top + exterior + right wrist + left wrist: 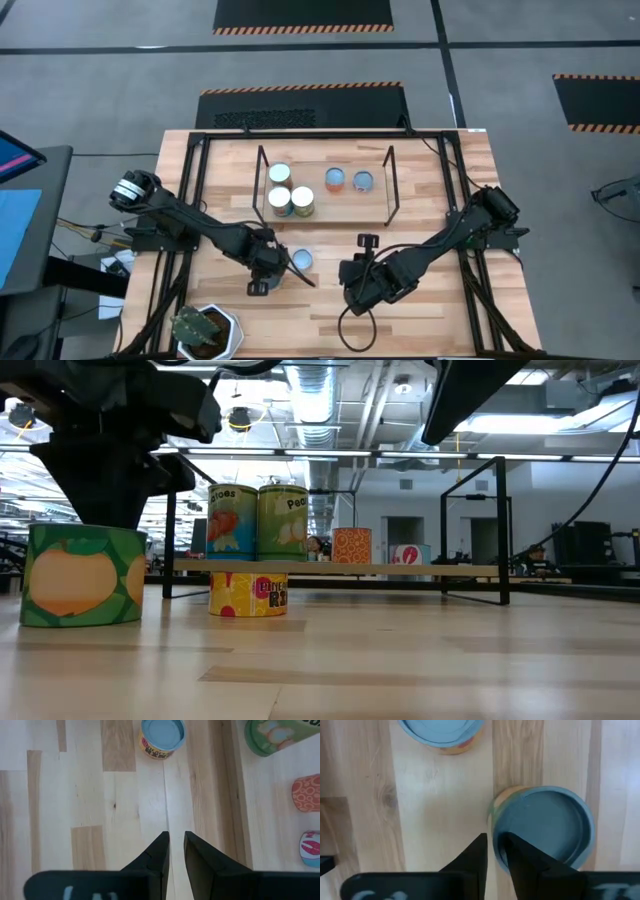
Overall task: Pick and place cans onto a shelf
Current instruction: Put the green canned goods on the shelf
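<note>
Green with a big orange fruit painted on its side, one can (85,575) sits on the wooden table (420,320) right under the left gripper (496,852). The two dark fingers (475,860) are close together with only a thin slit between them. They hold nothing. The can's round pale-blue top (545,827) lies mostly to one side of the jaws. One finger covers a bit of its rim, and the rim's edge shows in the slit. From table height the gripper hangs straight above this can.

A little past those jaws stands a short yellow can (248,595) with a pale-blue top and red letters. It is also straight ahead of the right gripper (176,842), but well apart from it. The right gripper's jaws are close together too, with a thin slit and only bare wood showing in it.

Farther on is the shelf (345,208), a low board of light wood with thin black wire frames at both ends. The yellow can stands on the table near its front edge, not on it. Five cans stand on the board. Three are bunched at one end. Two of these are tall and green, one (232,520) with a red and blue picture, one (283,520) with pale fruit. Beside them are a small orange can (351,546) with white rings and a red and white can (405,555).
</note>
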